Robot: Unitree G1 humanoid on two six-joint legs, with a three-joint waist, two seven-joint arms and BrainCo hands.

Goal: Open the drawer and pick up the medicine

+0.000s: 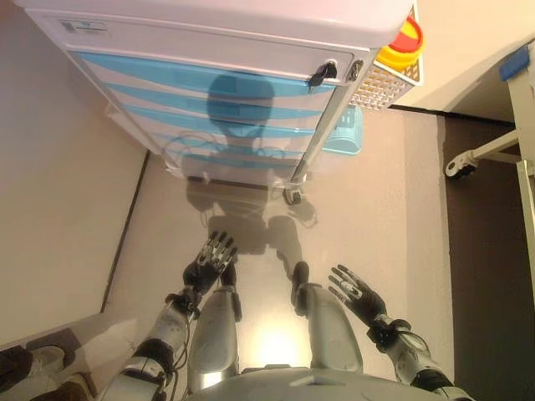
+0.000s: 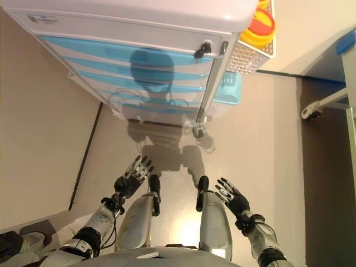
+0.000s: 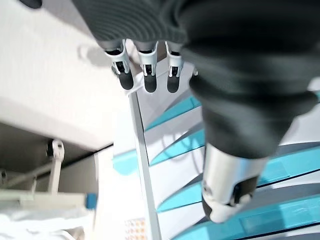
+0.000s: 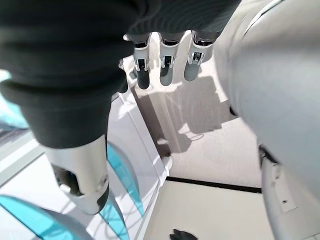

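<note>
With my left hand [image 1: 209, 261] and right hand [image 1: 358, 294] hanging low, fingers apart and empty, the cart's drawers [image 1: 226, 104] stand shut, medicine unseen; a misjudged reach could shove the wheeled cart.

A white medical cart [image 1: 251, 50] stands on the floor at the far side, well apart from the robot. Its drawers [image 1: 201, 79] have light-blue fronts, stacked one below another, all shut. No medicine shows.

Both hands [image 2: 133, 175] [image 2: 231, 197] hang open, well short of the closed drawers [image 2: 144, 69].
</note>
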